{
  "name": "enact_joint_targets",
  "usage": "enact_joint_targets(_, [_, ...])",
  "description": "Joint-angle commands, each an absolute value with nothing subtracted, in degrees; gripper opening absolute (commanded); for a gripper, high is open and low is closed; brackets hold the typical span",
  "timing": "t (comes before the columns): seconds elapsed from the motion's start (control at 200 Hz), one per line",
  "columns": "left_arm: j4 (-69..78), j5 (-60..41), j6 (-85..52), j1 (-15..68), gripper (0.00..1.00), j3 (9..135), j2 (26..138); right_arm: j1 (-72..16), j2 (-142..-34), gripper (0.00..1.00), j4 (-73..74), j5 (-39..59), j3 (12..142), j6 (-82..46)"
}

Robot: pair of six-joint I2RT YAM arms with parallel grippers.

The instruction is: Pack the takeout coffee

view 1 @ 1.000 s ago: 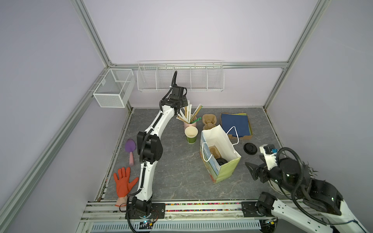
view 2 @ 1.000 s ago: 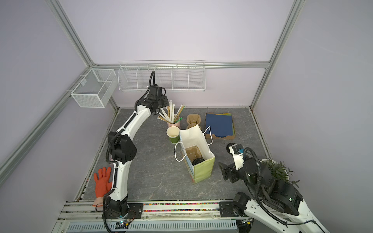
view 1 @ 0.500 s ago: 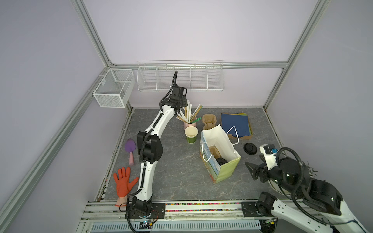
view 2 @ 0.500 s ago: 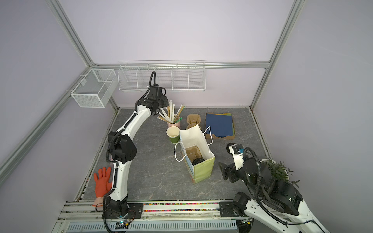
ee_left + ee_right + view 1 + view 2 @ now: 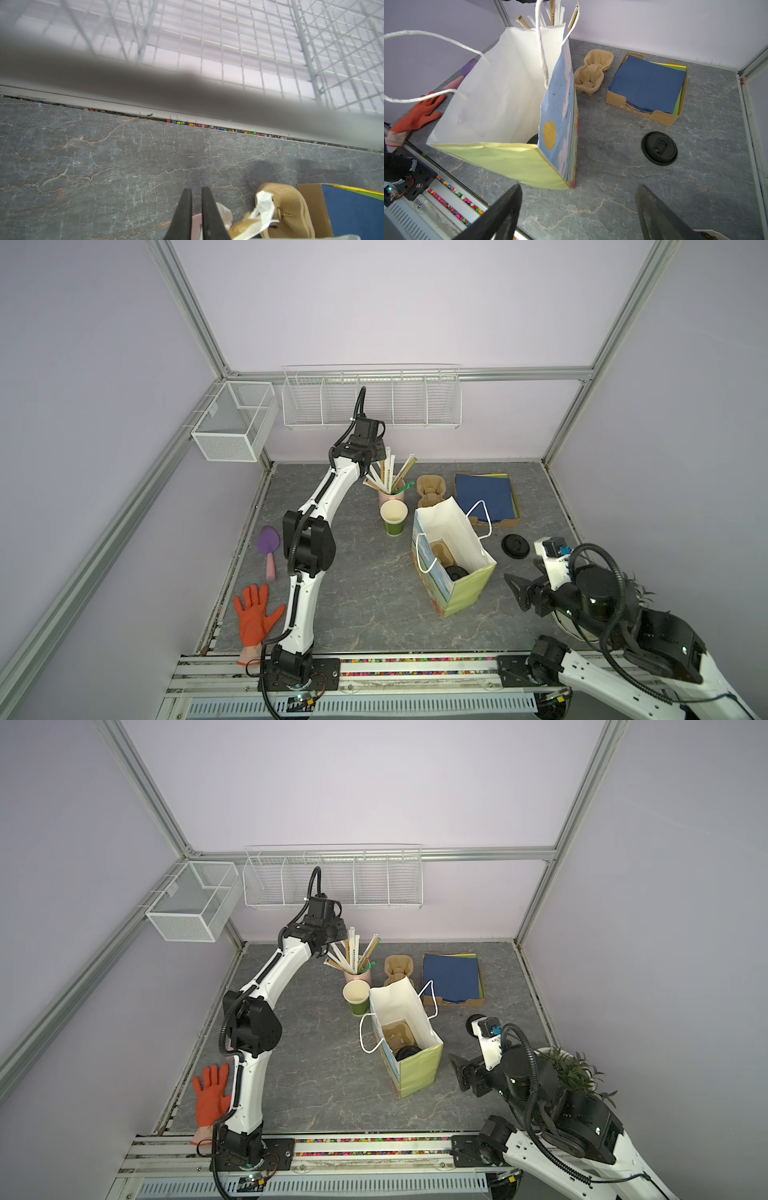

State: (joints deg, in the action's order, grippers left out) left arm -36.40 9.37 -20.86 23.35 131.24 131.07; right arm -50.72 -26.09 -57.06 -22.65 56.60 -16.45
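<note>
Hovering clenched left hand [image 5: 196, 190] over pink cup of paper-wrapped straws [image 5: 386, 495]; snagging one could topple cup; right hand [image 5: 578, 188] released, empty.

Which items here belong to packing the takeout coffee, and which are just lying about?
Job: paper bag, cup carrier in it, black-lidded cup in the carrier (only its dark top shows), wrapped straws at the left gripper.
Lying about: green cup, spare carriers, napkin box, loose black lid, orange glove, purple trowel, potted plant.
</note>
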Motion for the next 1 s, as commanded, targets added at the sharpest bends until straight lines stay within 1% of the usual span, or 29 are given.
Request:
enact_joint_targets(0.0, [-40.5,7.8,-20.7,23.1,0.11,128.9,134.3,-50.7,-25.3,0.88,-55.6,-22.3,55.6,-15.8])
enact_joint_targets(0.155, [-40.1,6.9,-21.1,23.1,0.07,128.5,134.6,-50.7,-25.1,0.88,-55.6,-22.3,55.6,-15.9])
enact_joint_targets(0.26, [-40.4,7.0,-20.8,23.1,0.00,128.5,134.7,-50.7,-25.1,0.88,-55.6,-22.3,55.6,-15.8])
enact_joint_targets(0.545, [-40.4,7.0,-21.1,23.0,0.00,128.4,132.4,-50.7,-25.0,0.88,-55.5,-22.4,55.6,-15.8])
enact_joint_targets(0.995, [-37.2,4.1,-24.2,23.1,0.00,124.1,123.0,-50.7,-24.7,0.88,-55.5,-22.4,55.6,-15.7])
